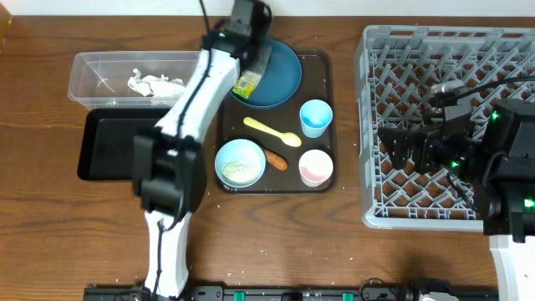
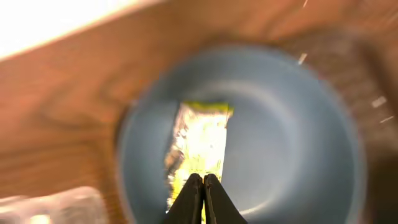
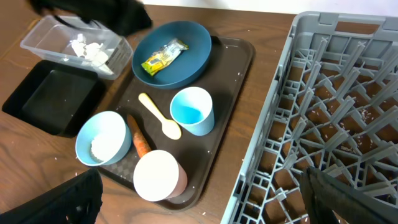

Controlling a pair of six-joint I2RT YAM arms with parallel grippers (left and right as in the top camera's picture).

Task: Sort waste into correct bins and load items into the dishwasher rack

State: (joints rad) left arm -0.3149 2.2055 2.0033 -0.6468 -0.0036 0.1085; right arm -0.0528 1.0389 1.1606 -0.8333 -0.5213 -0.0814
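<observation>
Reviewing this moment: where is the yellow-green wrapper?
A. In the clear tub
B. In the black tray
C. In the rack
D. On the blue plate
D: the wrapper lies inside the blue plate at the far end of the brown tray.

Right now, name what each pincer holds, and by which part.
Left pincer: shut, nothing held. Right pincer: open, nothing held.

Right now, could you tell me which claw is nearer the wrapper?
Left. The left claw is shut and empty above the wrapper on the plate; the right claw is open above the rack, well away.
</observation>
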